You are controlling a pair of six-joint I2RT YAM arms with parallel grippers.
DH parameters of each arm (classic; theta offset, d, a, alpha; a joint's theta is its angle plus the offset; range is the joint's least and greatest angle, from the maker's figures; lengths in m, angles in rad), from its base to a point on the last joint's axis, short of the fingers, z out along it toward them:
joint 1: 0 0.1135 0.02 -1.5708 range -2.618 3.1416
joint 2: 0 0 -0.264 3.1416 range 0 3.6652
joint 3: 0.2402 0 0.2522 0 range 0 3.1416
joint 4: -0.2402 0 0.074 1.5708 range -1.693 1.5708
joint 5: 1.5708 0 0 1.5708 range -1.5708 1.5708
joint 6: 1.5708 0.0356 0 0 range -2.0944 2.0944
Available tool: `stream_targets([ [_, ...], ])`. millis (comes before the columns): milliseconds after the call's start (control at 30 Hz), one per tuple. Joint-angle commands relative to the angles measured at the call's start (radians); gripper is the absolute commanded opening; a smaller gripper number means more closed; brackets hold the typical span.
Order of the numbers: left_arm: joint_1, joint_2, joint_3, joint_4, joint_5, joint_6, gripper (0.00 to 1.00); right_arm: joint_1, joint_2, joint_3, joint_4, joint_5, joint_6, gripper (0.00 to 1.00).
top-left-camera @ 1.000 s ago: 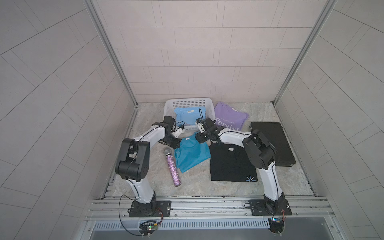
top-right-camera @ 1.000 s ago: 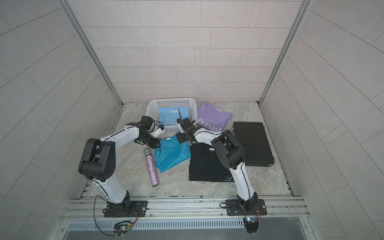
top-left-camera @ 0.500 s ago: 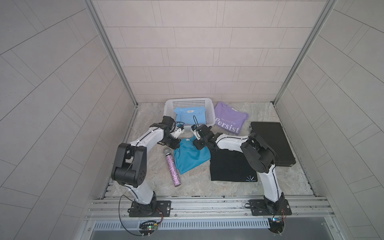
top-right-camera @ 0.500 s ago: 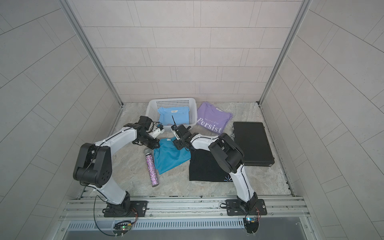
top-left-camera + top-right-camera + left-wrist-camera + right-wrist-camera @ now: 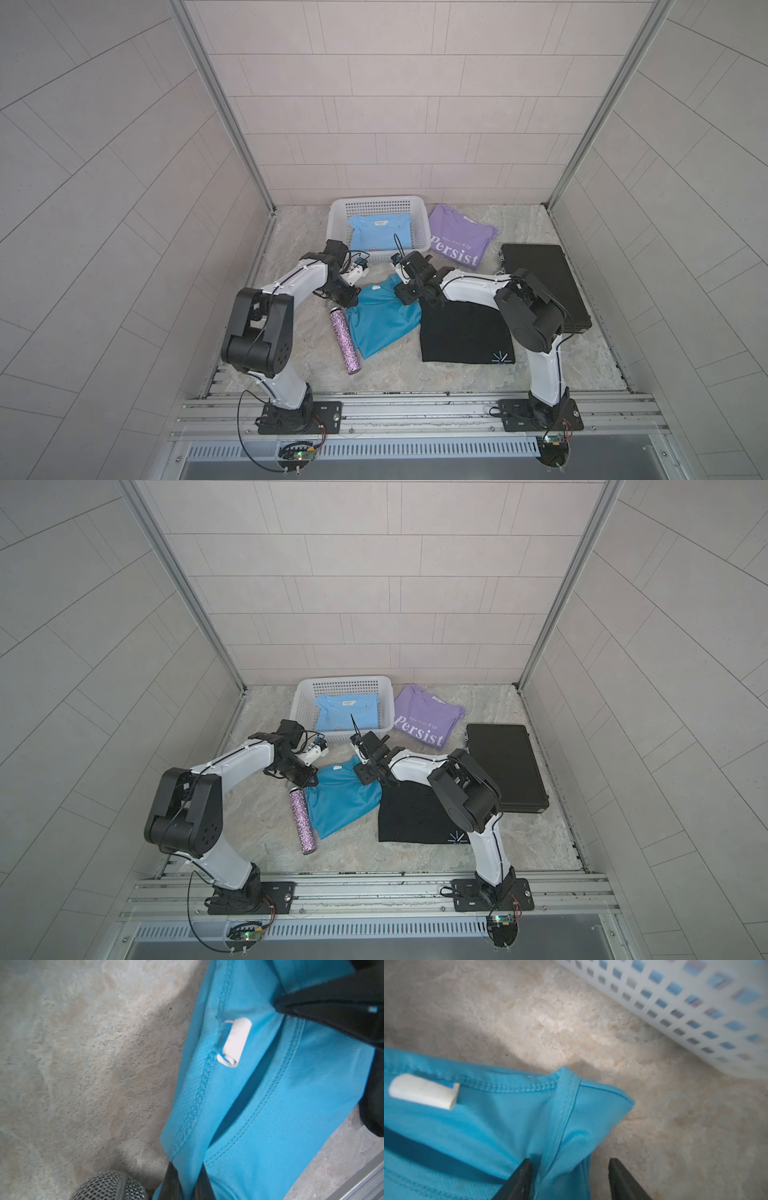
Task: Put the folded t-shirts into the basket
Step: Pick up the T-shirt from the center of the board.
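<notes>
The black shirt [image 5: 461,332] is the biggest. It lies flat at the front and has a tiny blue star on one corner. The white basket [image 5: 376,206] with little holes sits at the back, and the light blue shirt [image 5: 376,235] lies inside it. The purple shirt [image 5: 457,237] that says "Persist" lies just beside the basket. The teal shirt [image 5: 378,324] is rumpled in the middle. The left gripper [image 5: 187,1178] pinches its edge tight. The right gripper [image 5: 569,1162] has its jaws apart around a corner of it.

The teal t-shirt [image 5: 280,1105] is smooth, faintly shiny knit cloth with fine mesh panels and stitched seams. Near it, the basket [image 5: 695,1012] is matt white plastic. The tabletop [image 5: 550,1012] looks rough and stone-like. The microphone [image 5: 344,340] beside the shirt is glittery, with a metal-mesh head.
</notes>
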Motion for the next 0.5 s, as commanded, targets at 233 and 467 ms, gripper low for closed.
stream_targets([
  [233,0.002,0.008,0.003,0.002,0.000,0.004,0.00,-0.004,0.106,0.061,-0.004,-0.024,0.005,0.63],
  [467,0.002,0.006,-0.007,0.015,-0.005,-0.001,0.00,0.023,0.152,0.069,0.010,-0.093,-0.004,0.60],
])
